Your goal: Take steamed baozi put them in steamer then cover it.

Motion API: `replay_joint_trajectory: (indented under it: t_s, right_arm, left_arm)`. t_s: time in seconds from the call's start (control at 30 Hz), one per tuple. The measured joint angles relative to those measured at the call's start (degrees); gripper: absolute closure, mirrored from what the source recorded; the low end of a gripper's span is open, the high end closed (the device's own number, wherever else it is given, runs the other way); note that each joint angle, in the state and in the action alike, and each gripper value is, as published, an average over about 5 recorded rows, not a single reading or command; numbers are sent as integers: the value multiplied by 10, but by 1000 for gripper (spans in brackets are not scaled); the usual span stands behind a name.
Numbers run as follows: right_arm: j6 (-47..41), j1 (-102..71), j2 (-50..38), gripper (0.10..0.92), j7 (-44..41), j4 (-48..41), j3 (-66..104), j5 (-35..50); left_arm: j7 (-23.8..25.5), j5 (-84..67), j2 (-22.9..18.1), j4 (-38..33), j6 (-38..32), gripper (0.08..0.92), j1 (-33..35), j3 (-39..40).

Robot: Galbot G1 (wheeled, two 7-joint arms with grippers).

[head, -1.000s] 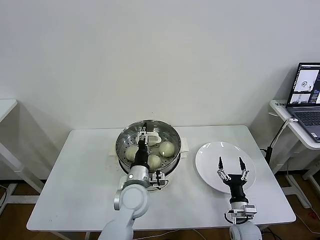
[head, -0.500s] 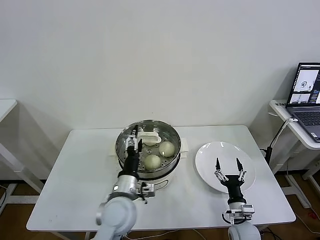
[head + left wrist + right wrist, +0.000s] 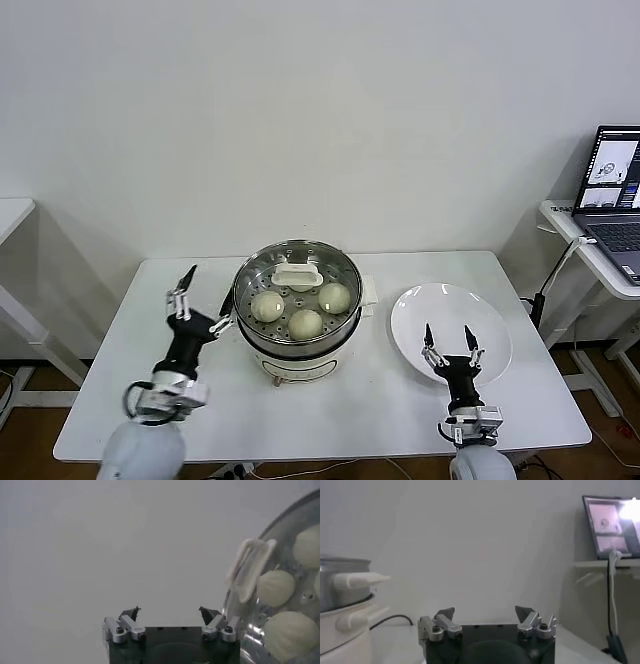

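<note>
Glass lid (image 3: pixel 296 277) on steamer (image 3: pixel 343 318), over baozi (image 3: pixel 306 323) | left claw (image 3: pixel 197 300) open, empty, just beside steamer, nearer | right claw (image 3: pixel 447 344) open over white plate (image 3: pixel 495 325)

You are looking at a lab or office test room, not a kitchen. A bare white wall rises behind the white desk (image 3: pixel 200 340), which carries a steamer (image 3: pixel 297 300) and a plate (image 3: pixel 450 330). Right of the desk, an open laptop (image 3: pixel 612 195) sits on a side table (image 3: pixel 590 250), its cable (image 3: pixel 555 270) trailing down.
</note>
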Motion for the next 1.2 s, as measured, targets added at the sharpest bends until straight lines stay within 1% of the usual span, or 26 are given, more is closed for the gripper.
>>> replay_joint_trajectory:
  t_s: [0.2, 0.47, 0.77, 1.2]
  right_arm:
    - [-15, -4, 1, 203, 4, 3, -4, 6]
    - [-25, -5, 6, 203, 5, 7, -5, 9]
    - [-22, -6, 13, 203, 2, 5, -8, 11]
    - [-16, -13, 16, 203, 1, 6, -10, 8]
  left_arm:
    - [5, -166, 4, 53, -90, 177, 16, -48]
    - [14, -271, 11, 109, -166, 177, 25, -78]
    - [22, -324, 18, 144, -208, 177, 31, -93]
    - [29, -353, 22, 164, -227, 177, 38, -98]
